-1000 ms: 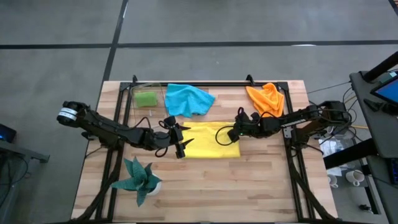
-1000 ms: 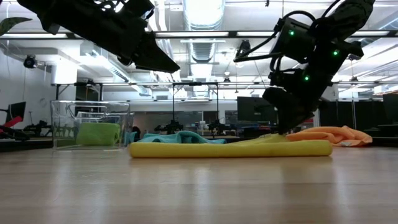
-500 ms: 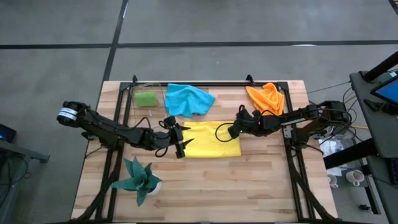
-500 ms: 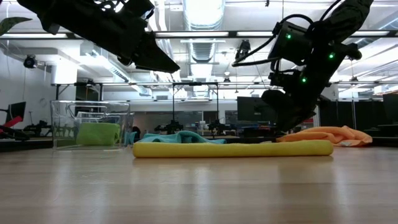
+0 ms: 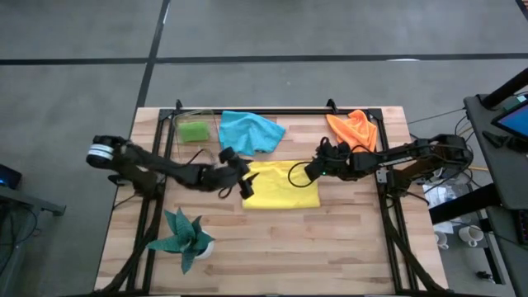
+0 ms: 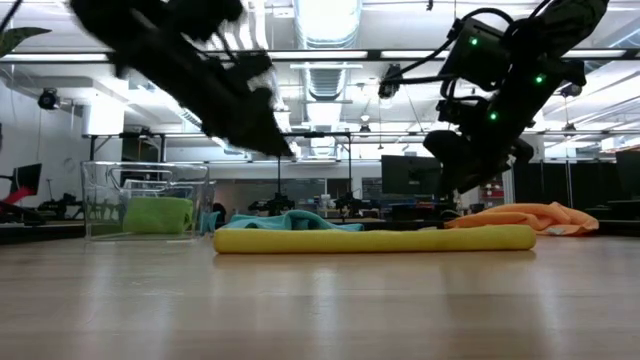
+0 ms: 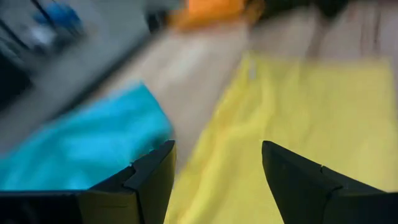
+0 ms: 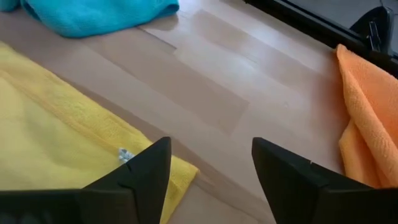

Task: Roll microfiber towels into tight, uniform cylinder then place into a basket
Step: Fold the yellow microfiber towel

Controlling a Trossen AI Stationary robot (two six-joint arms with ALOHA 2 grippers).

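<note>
Inspection of the table (image 5: 272, 239) in the high view finds the yellow towel (image 5: 280, 184) lying flat at centre frame, between the two grippers. The left gripper (image 5: 244, 175) stands at the towel's left edge, its fingers spread wide and holding nothing; in the left wrist view the yellow cloth (image 7: 292, 106) fills the space between and beyond the two dark fingers (image 7: 149, 180). The right gripper (image 5: 314, 172) is at the towel's upper right corner, jaws wide apart and empty; the right wrist view shows that corner (image 8: 155, 171) lying just below and between its fingers (image 8: 143, 171), with bare wood beyond. In the low view the right gripper (image 6: 462, 172) hangs clear above the yellow towel's (image 6: 370, 238) right end, not touching it.

The blue towel (image 5: 250, 131) lies crumpled just above the yellow one, upper centre of the high view. The orange towel (image 5: 354, 129) sits bunched at upper right, near the right arm. The basket (image 5: 194, 129) stands at upper left with the green towel (image 5: 195, 130) inside it; the low view confirms the green roll (image 6: 157, 215) within the clear walls (image 6: 100, 200). A potted plant (image 5: 185, 235) stands at lower left.
</note>
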